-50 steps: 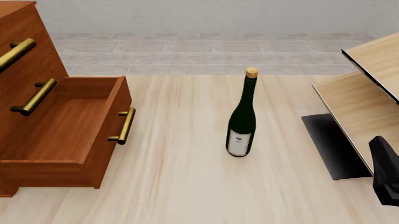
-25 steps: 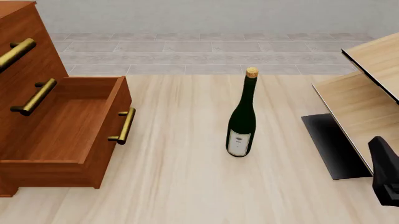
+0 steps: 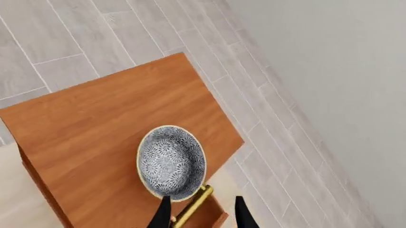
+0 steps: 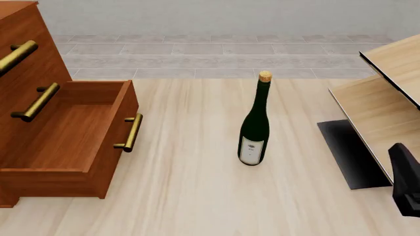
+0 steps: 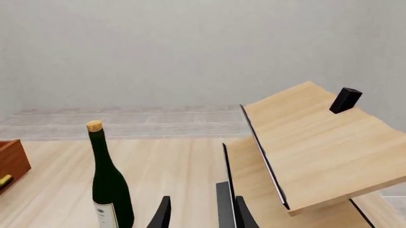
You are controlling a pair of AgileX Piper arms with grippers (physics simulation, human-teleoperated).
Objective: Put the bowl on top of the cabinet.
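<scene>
The small speckled bowl point(image 3: 171, 161) sits upright on the flat top of the reddish-brown cabinet point(image 3: 95, 123), near the top's front edge. My left gripper point(image 3: 201, 216) hovers above that edge, open and empty, its fingertips clear of the bowl. In the front view the cabinet point(image 4: 39, 123) stands at the far left with its bottom drawer point(image 4: 72, 132) pulled out; its top, the bowl and the left gripper lie outside that view. My right gripper point(image 5: 201, 216) is open and holds nothing, low over the table at the right.
A dark green wine bottle point(image 4: 254, 128) stands upright mid-table, also seen as the bottle point(image 5: 111, 185) in the right wrist view. Pale slanted wood panels point(image 4: 380, 108) on a black base point(image 4: 351, 152) fill the right side. Part of my right arm point(image 4: 405, 182) shows at the right edge.
</scene>
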